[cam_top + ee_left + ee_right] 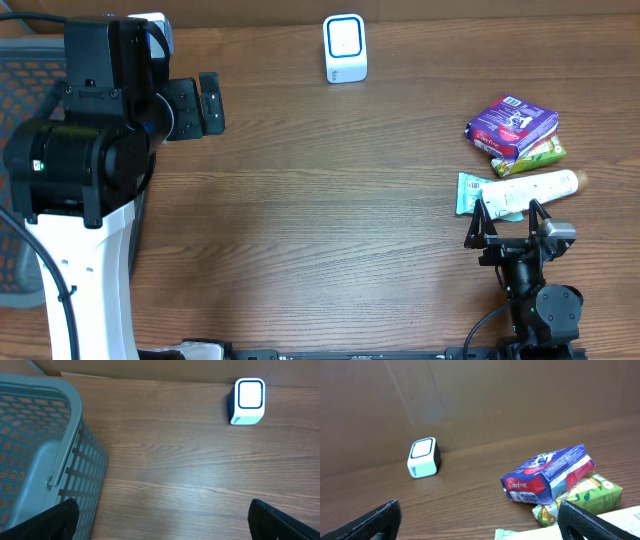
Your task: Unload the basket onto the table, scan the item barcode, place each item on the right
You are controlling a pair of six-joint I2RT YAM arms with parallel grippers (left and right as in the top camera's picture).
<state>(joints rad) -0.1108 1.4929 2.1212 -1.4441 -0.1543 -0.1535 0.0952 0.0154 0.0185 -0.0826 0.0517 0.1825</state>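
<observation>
Wood-grain counter: the right claw stands wide open and empty at a white plastic tube, beside a purple wrapped packet resting on a green carton. The left claw, also open, hangs by a grey plastic basket; a white-and-blue scanner cube sits at the far edge.

The left arm is seen at nine o'clock in the overhead view. Its black cylindrical joint housing is carried on a white link. A small green light is lit at the housing's nine o'clock, and a black cable is run along the link. The right arm, at five o'clock, is built in black, with a grey block mounted at its two o'clock. The left gripper and right gripper are fitted with matte black fingers, shown at seven and five o'clock of the wrist views.
</observation>
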